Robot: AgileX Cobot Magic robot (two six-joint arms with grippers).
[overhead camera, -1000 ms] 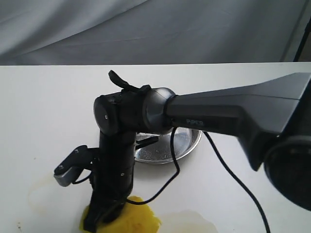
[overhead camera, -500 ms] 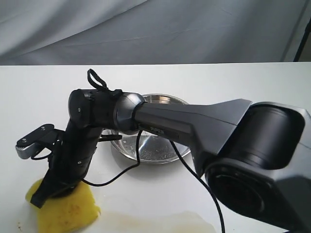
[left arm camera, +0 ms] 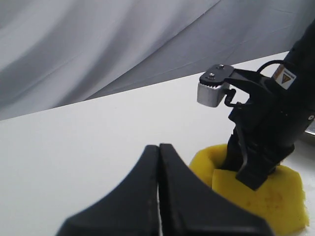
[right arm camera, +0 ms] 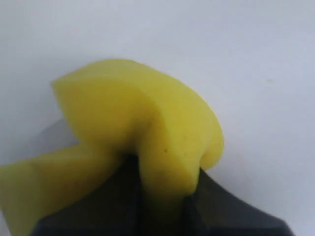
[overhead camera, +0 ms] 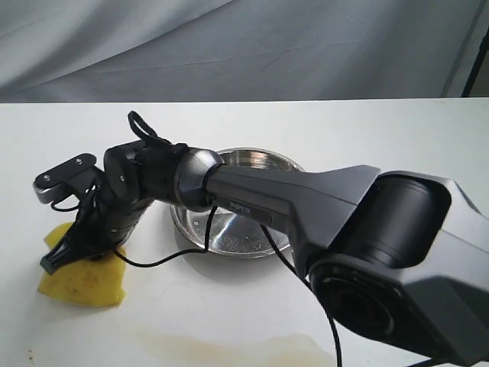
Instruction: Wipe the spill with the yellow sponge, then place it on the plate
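Observation:
The yellow sponge (overhead camera: 82,280) rests on the white table at the far left, pinched and folded by my right gripper (overhead camera: 67,255), which reaches across from the right and is shut on it. Up close the yellow sponge (right arm camera: 147,123) bulges out of the right gripper (right arm camera: 165,183). The plate (overhead camera: 284,164), shiny steel, stands behind the arm near the middle. My left gripper (left arm camera: 158,147) is shut on nothing, just short of the yellow sponge (left arm camera: 275,201) and the right gripper (left arm camera: 248,173). No distinct amber spill shows.
A pale brownish wet patch (overhead camera: 229,345) stretches along the table's front edge. The right arm's thick link (overhead camera: 306,199) and its loose cable (overhead camera: 200,243) cross over the plate. Grey cloth (overhead camera: 244,46) hangs behind the table.
The right gripper has dragged the sponge from the front middle of the table to the far left and a little back. The plate has come out from behind the arm.

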